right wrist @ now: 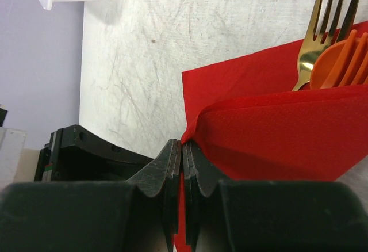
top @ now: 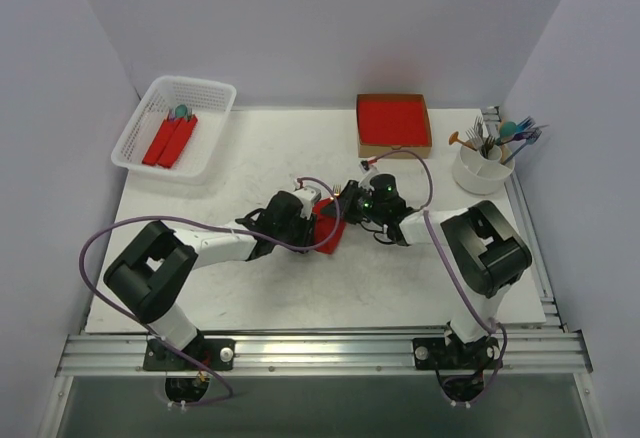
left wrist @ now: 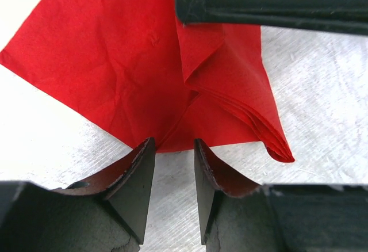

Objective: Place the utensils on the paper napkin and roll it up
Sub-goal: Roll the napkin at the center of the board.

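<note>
The red paper napkin (top: pixel 328 232) lies at the table's middle, partly folded over. In the right wrist view a gold fork (right wrist: pixel 317 39) and an orange fork (right wrist: pixel 345 56) poke out from under the folded flap of the napkin (right wrist: pixel 276 137). My right gripper (right wrist: pixel 183 144) is shut on the napkin's folded corner, red paper showing between its pads. My left gripper (left wrist: pixel 174 144) is open, its tips just at the near edge of the napkin (left wrist: pixel 126 68), with bare table between them. The two grippers meet over the napkin in the top view, the left gripper (top: pixel 312 210) and the right gripper (top: pixel 350 206).
A white basket (top: pixel 140 128) at the back left holds red rolls (top: pixel 170 141). A brown cardboard box with a thick red stack (top: pixel 393 122) stands at the back middle. A white cup (top: pixel 481 170) with several coloured utensils stands at the back right.
</note>
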Available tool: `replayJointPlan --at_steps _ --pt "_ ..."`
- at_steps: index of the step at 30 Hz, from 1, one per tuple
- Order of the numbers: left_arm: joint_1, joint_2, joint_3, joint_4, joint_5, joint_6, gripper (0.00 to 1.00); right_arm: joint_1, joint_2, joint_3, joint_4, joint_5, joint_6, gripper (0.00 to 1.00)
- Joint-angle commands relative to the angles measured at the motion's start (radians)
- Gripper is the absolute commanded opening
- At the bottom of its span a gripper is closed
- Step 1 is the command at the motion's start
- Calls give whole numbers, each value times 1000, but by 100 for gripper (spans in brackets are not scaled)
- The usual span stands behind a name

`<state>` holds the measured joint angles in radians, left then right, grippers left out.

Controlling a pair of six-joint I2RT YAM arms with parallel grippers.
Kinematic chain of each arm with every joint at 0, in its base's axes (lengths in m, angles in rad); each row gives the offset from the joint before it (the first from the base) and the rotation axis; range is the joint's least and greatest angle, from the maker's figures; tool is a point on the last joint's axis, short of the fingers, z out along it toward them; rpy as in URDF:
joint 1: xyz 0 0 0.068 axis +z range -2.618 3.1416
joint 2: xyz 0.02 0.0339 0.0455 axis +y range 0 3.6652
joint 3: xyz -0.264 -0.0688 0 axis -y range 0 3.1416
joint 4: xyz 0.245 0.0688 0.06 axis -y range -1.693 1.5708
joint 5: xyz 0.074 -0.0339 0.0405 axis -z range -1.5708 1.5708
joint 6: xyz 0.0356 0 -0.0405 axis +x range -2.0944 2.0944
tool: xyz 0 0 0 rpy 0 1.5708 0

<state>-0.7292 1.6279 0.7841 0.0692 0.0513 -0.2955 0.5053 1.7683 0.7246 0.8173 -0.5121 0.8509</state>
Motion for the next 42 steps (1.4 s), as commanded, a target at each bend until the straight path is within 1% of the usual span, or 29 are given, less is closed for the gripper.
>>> replayJointPlan --at_steps 1,11,23,37,40,42 --pt "5 16 40 10 15 16 42 9 10 53 6 12 -27 0" --pt "5 26 32 14 16 18 41 32 77 91 13 15 -32 0" --pt "5 17 23 18 24 18 40 42 140 98 40 17 -29 0" --pt "5 -108 -16 -12 21 4 41 47 200 102 88 15 -15 0" --pt "5 -125 -16 -19 18 -1 41 49 201 99 89 20 -15 6" --pt "5 -137 -16 -25 13 -1 41 49 201 95 91 21 -15 17"
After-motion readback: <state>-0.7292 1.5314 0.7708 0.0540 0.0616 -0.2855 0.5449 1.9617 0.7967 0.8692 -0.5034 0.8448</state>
